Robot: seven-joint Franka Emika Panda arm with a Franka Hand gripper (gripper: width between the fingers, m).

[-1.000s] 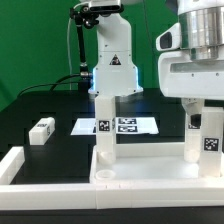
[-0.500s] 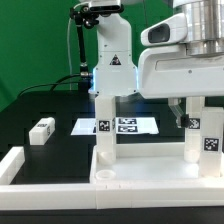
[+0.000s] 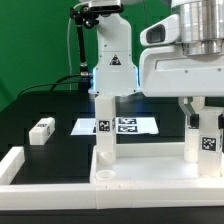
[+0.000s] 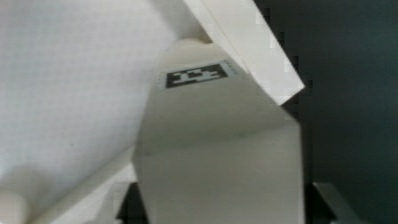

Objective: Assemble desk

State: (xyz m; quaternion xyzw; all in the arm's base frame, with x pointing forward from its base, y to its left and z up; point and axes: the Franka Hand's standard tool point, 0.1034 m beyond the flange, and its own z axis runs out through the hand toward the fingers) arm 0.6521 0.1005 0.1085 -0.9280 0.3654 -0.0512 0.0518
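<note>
Fingers (image 3: 201,118) straddle upright leg (image 3: 208,140); wrist view shows its tag (image 4: 196,74).

The gripper (image 3: 205,118) now sits slightly higher over the leg (image 3: 207,140) on the exterior view's right — its fingers (image 3: 190,117) closer in (the leg rises between them). Whether they press it is unclear.

I see the tabletop panel (image 3: 150,172) lying nearest the camera, with one leg (image 3: 103,128) standing on it at about nine o'clock and another leg (image 3: 206,135) at three, under the gripper (image 3: 203,118). Behind, toward twelve, lies the marker board (image 3: 120,126). A loose leg block (image 3: 41,130) sits off toward ten o'clock, possibly clear of the border rail (image 3: 14,164).
</note>
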